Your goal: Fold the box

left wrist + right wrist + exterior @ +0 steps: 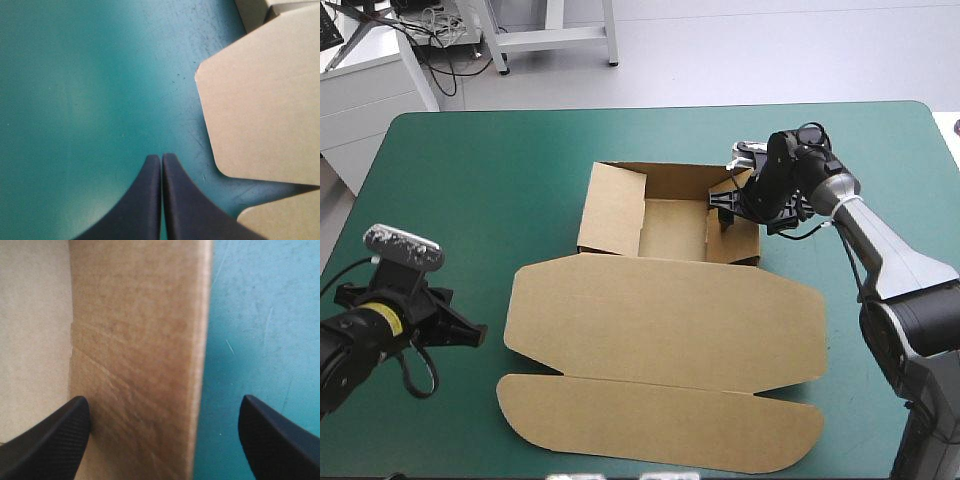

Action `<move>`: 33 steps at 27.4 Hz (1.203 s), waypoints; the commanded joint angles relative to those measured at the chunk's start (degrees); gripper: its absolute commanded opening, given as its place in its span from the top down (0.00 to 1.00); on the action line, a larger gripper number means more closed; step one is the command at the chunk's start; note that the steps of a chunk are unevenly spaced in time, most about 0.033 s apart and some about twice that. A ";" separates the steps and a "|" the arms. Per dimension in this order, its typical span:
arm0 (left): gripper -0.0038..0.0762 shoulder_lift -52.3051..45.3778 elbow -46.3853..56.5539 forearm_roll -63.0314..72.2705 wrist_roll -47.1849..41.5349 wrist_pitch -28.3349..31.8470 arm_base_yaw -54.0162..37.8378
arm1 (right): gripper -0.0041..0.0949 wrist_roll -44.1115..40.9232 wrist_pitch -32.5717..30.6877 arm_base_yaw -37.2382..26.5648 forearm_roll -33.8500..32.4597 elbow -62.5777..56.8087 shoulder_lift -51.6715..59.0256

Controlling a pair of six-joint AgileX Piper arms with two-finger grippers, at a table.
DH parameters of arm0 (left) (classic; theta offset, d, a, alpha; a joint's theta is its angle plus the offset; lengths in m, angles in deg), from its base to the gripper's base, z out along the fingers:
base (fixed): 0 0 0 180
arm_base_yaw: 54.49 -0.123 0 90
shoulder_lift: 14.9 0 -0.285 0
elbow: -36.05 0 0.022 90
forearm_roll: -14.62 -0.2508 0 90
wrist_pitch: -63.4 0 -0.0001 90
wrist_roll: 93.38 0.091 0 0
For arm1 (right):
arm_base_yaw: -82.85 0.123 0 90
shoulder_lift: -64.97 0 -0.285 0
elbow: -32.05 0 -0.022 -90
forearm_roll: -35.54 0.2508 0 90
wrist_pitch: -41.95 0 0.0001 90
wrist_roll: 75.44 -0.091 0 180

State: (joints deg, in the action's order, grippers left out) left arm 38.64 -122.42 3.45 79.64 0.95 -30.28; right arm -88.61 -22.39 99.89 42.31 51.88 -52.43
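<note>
Mid-table on the teal-green cover (470,170): the box (660,320), plain brown board. At its far part, an open tray (672,230) with walls raised. Nearer the robot, the lid (665,320) lying flat and wide. Past the lid's near crease, a long flap (660,420) with rounded corners, also flat, reaching toward the table's near edge.

At the tray's right wall (732,245), the right gripper (728,210), its arm set in from the table's right side. Fingers spread wide, holding nothing. In the right wrist view, the same gripper (164,400) astride that wall (140,340): one black finger (50,440) over the paler tray floor (35,315), the other (280,440) outside over bare cover (260,315), with the wall's top edge running straight ahead between them. Cannot tell whether either finger touches the board.

Near the table's left near corner, high over the cover, the left gripper (475,335), just beside the lid's left end and apart from it. Fingers pressed together into one pointed arch, nothing between them. In the left wrist view, this gripper (161,157) over bare cover (75,100). Ahead and to one side, the lid's rounded corner (260,110). Beside the finger base, a corner of the flap (285,220). Farther off, a bit of the tray's wall (252,12).
</note>
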 commanded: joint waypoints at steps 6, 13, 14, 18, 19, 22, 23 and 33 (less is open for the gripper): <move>0.96 -13.03 11.75 -1.04 0.01 7.39 -0.06 | 0.40 0.03 0.99 -0.18 1.10 1.43 2.27; 0.96 -14.80 12.13 -3.03 1.07 7.53 -0.06 | 0.97 0.03 0.76 -0.18 1.10 1.43 2.27; 0.96 -14.80 12.13 -3.03 1.07 7.53 -0.06 | 0.97 0.15 0.76 -0.18 1.10 1.43 2.27; 0.96 -14.80 12.13 -3.03 0.97 7.53 -0.06 | 0.98 1.27 0.98 -1.29 -1.08 2.82 2.27; 0.96 -14.80 12.13 -3.03 0.97 7.53 -0.06 | 0.98 2.33 0.73 -2.00 -1.18 3.51 2.27; 0.96 -14.80 12.13 -2.59 0.97 6.98 -0.06 | 0.98 6.35 -0.71 -5.65 -1.96 7.15 2.75; 0.96 -14.80 12.13 -2.46 0.97 6.56 -0.06 | 0.98 7.37 -1.73 -7.28 -2.85 8.66 2.98; 0.96 -14.80 12.13 -2.32 0.97 5.58 -0.06 | 0.98 14.08 -4.26 -28.55 -6.78 16.77 3.22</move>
State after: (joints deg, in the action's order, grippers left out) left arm 23.53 -108.93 1.49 80.76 3.70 -30.28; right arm -76.45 -28.35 76.12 35.54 66.37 -53.28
